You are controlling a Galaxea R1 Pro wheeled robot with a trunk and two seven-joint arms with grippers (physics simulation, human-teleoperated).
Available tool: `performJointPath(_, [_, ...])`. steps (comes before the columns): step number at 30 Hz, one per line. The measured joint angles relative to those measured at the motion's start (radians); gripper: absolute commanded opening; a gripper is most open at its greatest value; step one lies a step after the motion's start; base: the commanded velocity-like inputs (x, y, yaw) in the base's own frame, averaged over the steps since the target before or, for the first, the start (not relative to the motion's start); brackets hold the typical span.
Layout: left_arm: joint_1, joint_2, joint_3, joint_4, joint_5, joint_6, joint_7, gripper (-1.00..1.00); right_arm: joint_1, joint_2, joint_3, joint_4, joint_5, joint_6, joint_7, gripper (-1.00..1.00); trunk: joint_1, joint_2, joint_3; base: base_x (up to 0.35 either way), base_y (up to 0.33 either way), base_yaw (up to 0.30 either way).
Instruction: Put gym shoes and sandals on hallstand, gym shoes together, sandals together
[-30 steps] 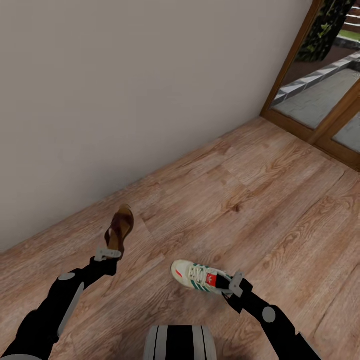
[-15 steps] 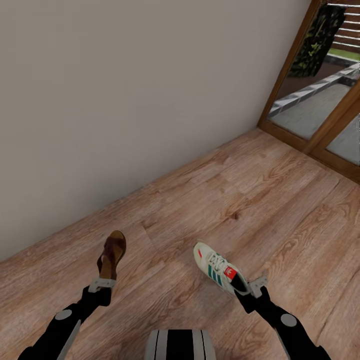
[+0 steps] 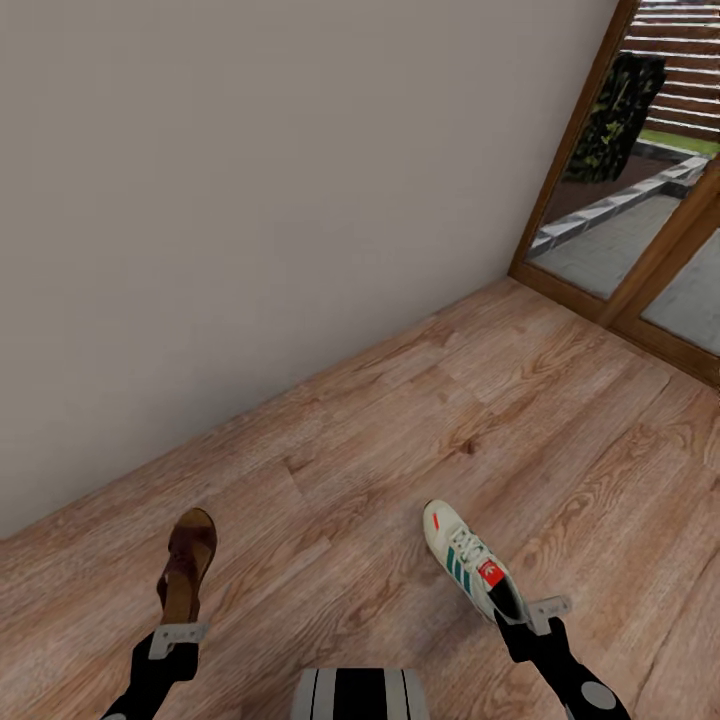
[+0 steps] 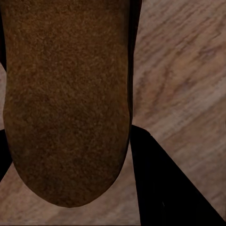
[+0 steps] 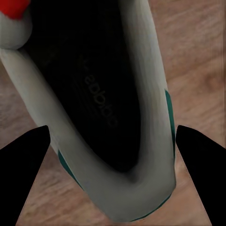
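Sandal (image 3: 186,565) hangs heel-first in the closed left gripper (image 3: 177,635); right gripper (image 3: 530,612) clamps the gym shoe (image 3: 472,572) by its heel, both above the corridor floor (image 3: 400,430).

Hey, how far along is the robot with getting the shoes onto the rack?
Nothing looks placed yet. In hand: the left pincer holds one sandal by its heel, and the right pincer holds one gym shoe at its heel, both above the corridor floor near a bare wall. Left: carrying these to the rack, then collecting the other sandal and gym shoe.
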Motion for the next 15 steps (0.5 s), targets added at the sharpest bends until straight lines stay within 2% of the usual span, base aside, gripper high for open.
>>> performJointPath(5, [0.000, 0.001, 0.001, 0.066, 0.022, -0.037, 0.011, -1.00, 0.000, 0.000, -0.004, 0.024, -0.001, -0.044, -0.005, -1.00, -0.002, 0.001, 0.019, 0.000, 0.000, 0.000])
performJointPath(15, [0.006, 0.000, 0.001, 0.081, 0.027, -0.053, 0.012, -1.00, 0.000, -0.001, -0.006, 0.034, -0.001, -0.052, -0.010, -1.00, -0.007, 0.004, 0.058, 0.000, 0.000, -0.001])
